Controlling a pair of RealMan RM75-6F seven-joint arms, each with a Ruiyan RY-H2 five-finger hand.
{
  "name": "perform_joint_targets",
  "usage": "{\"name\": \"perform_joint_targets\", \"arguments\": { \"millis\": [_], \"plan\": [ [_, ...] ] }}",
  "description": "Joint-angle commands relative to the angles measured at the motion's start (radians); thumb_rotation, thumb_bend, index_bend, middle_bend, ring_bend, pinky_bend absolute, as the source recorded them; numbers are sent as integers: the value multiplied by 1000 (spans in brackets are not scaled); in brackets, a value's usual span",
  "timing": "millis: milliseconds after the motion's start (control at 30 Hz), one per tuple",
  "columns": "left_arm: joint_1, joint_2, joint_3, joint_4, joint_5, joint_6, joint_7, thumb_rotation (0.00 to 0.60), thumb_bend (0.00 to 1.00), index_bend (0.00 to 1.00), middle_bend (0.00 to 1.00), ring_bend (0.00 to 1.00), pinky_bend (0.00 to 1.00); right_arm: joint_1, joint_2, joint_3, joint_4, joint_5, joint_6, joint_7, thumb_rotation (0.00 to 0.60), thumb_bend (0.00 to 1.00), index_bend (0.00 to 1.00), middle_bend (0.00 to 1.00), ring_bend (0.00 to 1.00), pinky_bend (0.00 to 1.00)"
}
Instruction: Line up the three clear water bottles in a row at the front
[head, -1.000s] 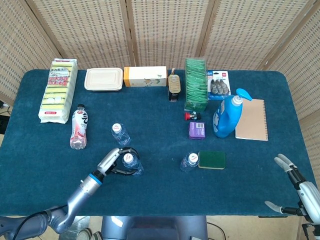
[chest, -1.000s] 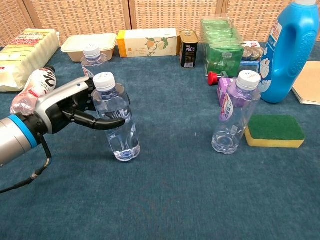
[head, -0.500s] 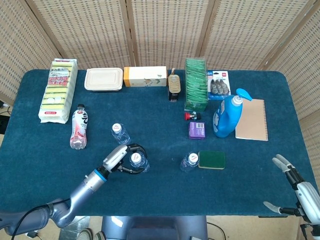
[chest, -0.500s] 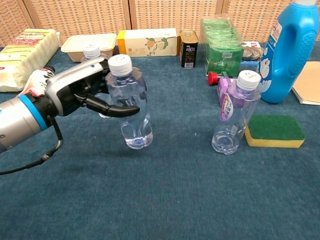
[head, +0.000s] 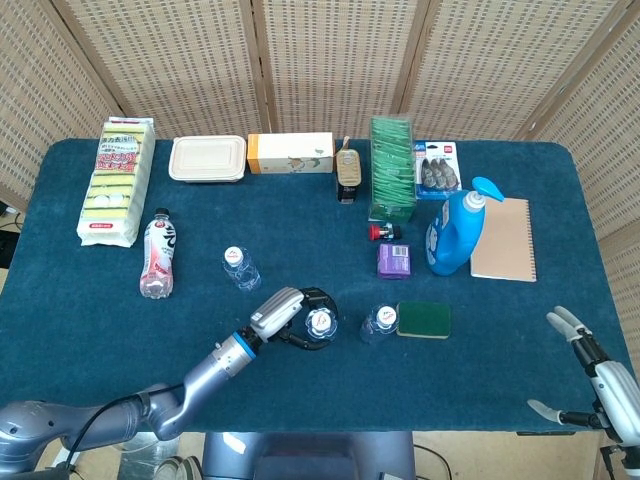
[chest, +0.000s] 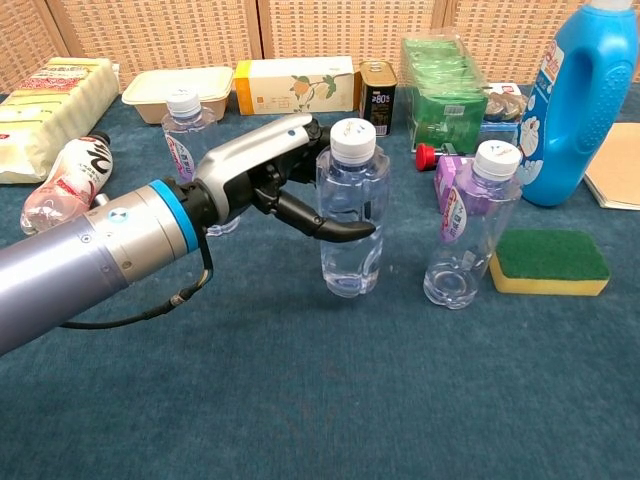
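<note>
Bottles update: the desk (head: 300, 390) is mostly unchanged, but the left hand (chest: 285, 175) has carried its clear water bottle (chest: 350, 215) a good way to the right over the last second. It now sits just beside the purple-labelled bottle (chest: 462, 225) at the front, fingers (chest: 330, 228) clamped round it. I'd guess two are about lined up. The third bottle (chest: 185, 120) is farther back on the left, so that's probably next. The right hand (head: 585, 365) hangs off the corner, fingers apart.
</note>
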Motion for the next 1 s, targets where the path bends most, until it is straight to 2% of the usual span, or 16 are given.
{"name": "perform_joint_targets", "arguments": {
  "millis": [33, 200, 733, 800, 867, 933, 1000],
  "plan": [
    [-4, -7, -1, 12, -11, -3, -1, 600, 240, 525, 515, 348, 466, 1, 0, 1, 2, -2, 1, 3, 600, 39, 7, 0, 0, 130],
    [-8, -25, 12, 31, -9, 2, -7, 600, 240, 524, 515, 348, 466, -3, 2, 1, 1, -8, 10, 3, 600, 39, 8, 0, 0, 130],
    [-31, -68, 2, 86, -46, -16, -28, 600, 240, 524, 513, 341, 459, -8, 9, -8, 14, -35, 35, 40, 600, 40, 7, 0, 0, 130],
    [-34, -64, 5, 83, -47, -23, -34, 600, 240, 484, 442, 286, 437, -6, 10, -7, 15, -34, 33, 44, 600, 39, 8, 0, 0, 131],
    [-39, -56, 10, 74, -46, -36, -49, 600, 240, 369, 302, 209, 410, -6, 10, -6, 16, -34, 35, 49, 600, 39, 8, 0, 0, 130],
    [-44, -46, 14, 67, -45, -46, -58, 600, 241, 264, 208, 172, 393, -6, 9, -5, 17, -35, 39, 49, 600, 39, 8, 0, 0, 130],
    [-47, -38, 17, 58, -44, -51, -67, 600, 241, 194, 159, 152, 381, -8, 9, -6, 18, -35, 42, 49, 600, 39, 8, 0, 0, 130]
  ]
}}
